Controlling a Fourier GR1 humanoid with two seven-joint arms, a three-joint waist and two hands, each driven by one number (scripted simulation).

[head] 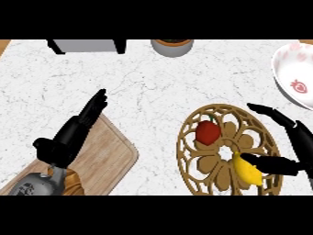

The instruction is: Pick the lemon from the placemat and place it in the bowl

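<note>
A yellow lemon (248, 171) lies on the lower right part of a round wooden lattice placemat (228, 149). My right hand (306, 151) hovers at the placemat's right edge, open; its thumb reaches over the lemon and its fingers stretch up to the left. A white bowl (301, 78) with red markings sits tilted at the upper right, partly cut by the view's edge. My left hand (74, 133) rests open over a wooden board at the lower left, fingers pointing up.
A red fruit (208, 132) sits on the placemat's upper left part. A wooden cutting board (108, 158) lies lower left. A grey appliance (87, 45) and a round pot (172, 46) stand along the counter's far edge.
</note>
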